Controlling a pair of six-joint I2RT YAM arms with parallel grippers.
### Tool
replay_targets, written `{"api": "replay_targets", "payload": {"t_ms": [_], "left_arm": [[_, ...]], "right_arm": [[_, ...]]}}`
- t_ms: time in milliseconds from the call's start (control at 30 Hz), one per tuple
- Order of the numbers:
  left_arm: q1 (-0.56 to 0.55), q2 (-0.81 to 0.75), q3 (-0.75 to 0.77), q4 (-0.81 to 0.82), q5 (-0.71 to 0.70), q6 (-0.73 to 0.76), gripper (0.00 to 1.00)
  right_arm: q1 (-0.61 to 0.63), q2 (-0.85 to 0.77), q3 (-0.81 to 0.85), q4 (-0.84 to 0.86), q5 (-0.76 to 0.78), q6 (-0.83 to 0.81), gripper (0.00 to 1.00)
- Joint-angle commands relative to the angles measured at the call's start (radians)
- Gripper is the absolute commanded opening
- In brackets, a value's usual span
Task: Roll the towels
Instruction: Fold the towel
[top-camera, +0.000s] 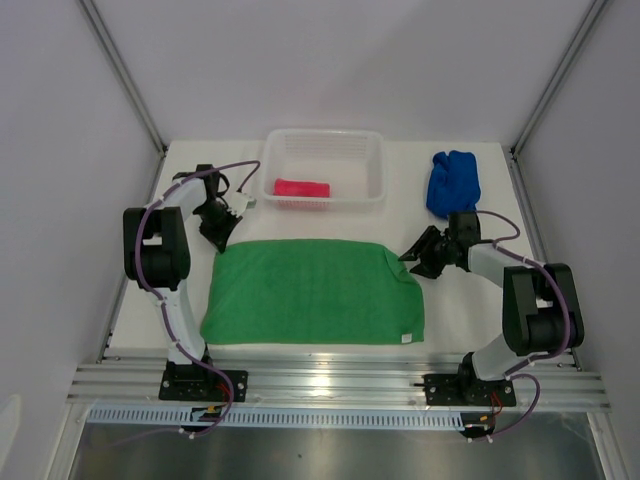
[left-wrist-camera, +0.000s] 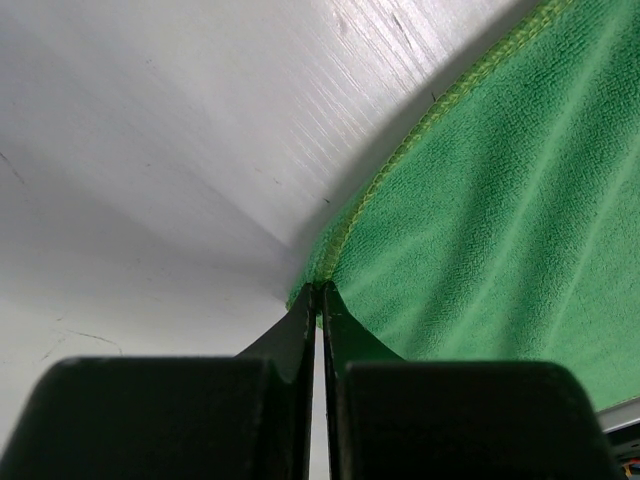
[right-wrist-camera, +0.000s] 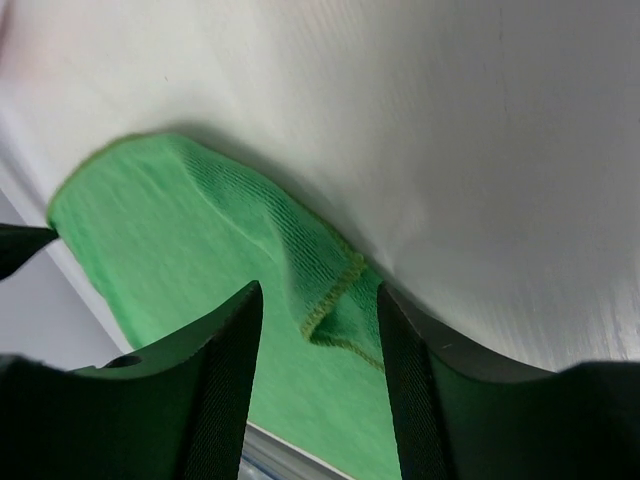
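The green towel (top-camera: 312, 292) lies spread flat in the middle of the table. My left gripper (top-camera: 222, 240) is shut on its far left corner, which shows pinched between the fingertips in the left wrist view (left-wrist-camera: 322, 287). My right gripper (top-camera: 411, 262) is open at the far right corner; that folded corner (right-wrist-camera: 335, 305) sits between its jaws, not gripped. The pink towel (top-camera: 301, 188) lies rolled inside the white basket (top-camera: 378, 170). The blue towel (top-camera: 452, 180) lies bunched at the back right.
The white mesh basket stands at the back centre of the table. The aluminium rail (top-camera: 330, 385) runs along the near edge. Grey walls close in both sides.
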Motion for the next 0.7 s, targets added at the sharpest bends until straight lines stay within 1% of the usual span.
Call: {"api": "replay_targets", "payload": {"t_ms": [0, 300, 400, 500, 533, 600, 633, 667], "left_arm": [[0.006, -0.059, -0.002, -0.001, 0.002, 0.022, 0.01], [0.004, -0.059, 0.002, 0.0, -0.008, 0.023, 0.01], [0.004, -0.061, 0.0, 0.002, -0.01, 0.026, 0.01], [0.004, -0.061, 0.002, 0.004, -0.013, 0.028, 0.01], [0.004, -0.061, 0.0, 0.004, -0.015, 0.028, 0.01], [0.004, -0.059, 0.002, 0.004, -0.01, 0.025, 0.01], [0.004, -0.059, 0.002, 0.004, -0.01, 0.026, 0.01], [0.004, -0.059, 0.002, 0.002, -0.01, 0.026, 0.01]], "right_arm": [[-0.004, 0.021, -0.01, 0.104, 0.025, 0.058, 0.53], [-0.003, 0.089, -0.028, 0.169, 0.036, 0.101, 0.52], [0.006, 0.084, -0.036, 0.174, 0.037, 0.108, 0.49], [0.013, 0.087, -0.036, 0.178, 0.029, 0.11, 0.39], [0.011, 0.087, -0.037, 0.181, 0.029, 0.111, 0.31], [0.008, 0.087, -0.042, 0.189, 0.032, 0.113, 0.25], [0.006, 0.087, -0.04, 0.189, 0.033, 0.111, 0.21], [0.005, 0.09, -0.04, 0.216, 0.022, 0.11, 0.18]]}}
